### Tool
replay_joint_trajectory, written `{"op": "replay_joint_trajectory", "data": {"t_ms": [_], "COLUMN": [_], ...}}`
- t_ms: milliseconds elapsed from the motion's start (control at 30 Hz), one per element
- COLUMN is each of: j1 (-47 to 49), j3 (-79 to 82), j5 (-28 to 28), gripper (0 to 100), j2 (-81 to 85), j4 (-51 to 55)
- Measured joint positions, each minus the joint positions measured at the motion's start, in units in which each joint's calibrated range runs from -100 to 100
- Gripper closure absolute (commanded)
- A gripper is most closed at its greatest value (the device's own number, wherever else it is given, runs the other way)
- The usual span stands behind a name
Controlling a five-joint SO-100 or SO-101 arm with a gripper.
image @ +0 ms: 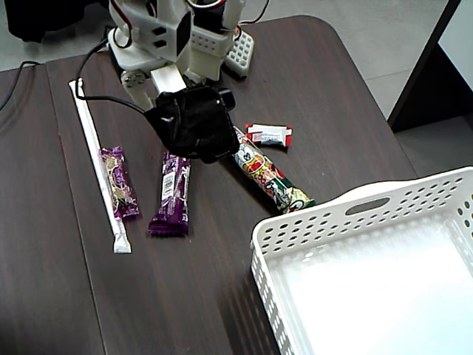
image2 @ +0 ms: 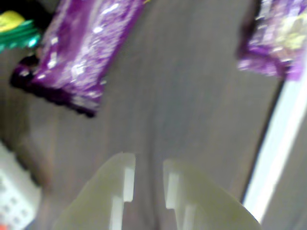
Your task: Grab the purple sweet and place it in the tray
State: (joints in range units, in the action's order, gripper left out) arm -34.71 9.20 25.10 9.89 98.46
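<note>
We find the jaws narrowly apart and empty, above the dark wooden surface [image2: 192, 105]. Ahead lie the purple foil-wrapped sweet [image: 171, 194] and a second purple sweet [image: 118, 181]. We judge both light, crinkly and slippery; grip across the narrow middle. The white perforated plastic tray [image: 295, 240] stands near.

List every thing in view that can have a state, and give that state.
hand: slightly open, empty, over bare table
right purple sweet: flat on the table, ungripped
left purple sweet: flat, beside the white stick
white stick: lying flat
long colourful sweet: flat, one end by the tray
small red-and-white sweet: lying flat
tray: upright, empty
</note>
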Motion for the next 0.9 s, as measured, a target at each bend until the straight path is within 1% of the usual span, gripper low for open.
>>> {"op": "replay_joint_trajectory", "data": {"t_ms": [267,500,733,900], "j1": [5.9,11.6,16.5,17.0], "j3": [1.1,1.1,5.1,9.7], "j5": [0.7,10.4,13.4,18.1], "gripper": [95,96,96,95], "j2": [0.1,0.1,0.1,2.6], "j4": [0.0,0.0,0.0,0.0]}}
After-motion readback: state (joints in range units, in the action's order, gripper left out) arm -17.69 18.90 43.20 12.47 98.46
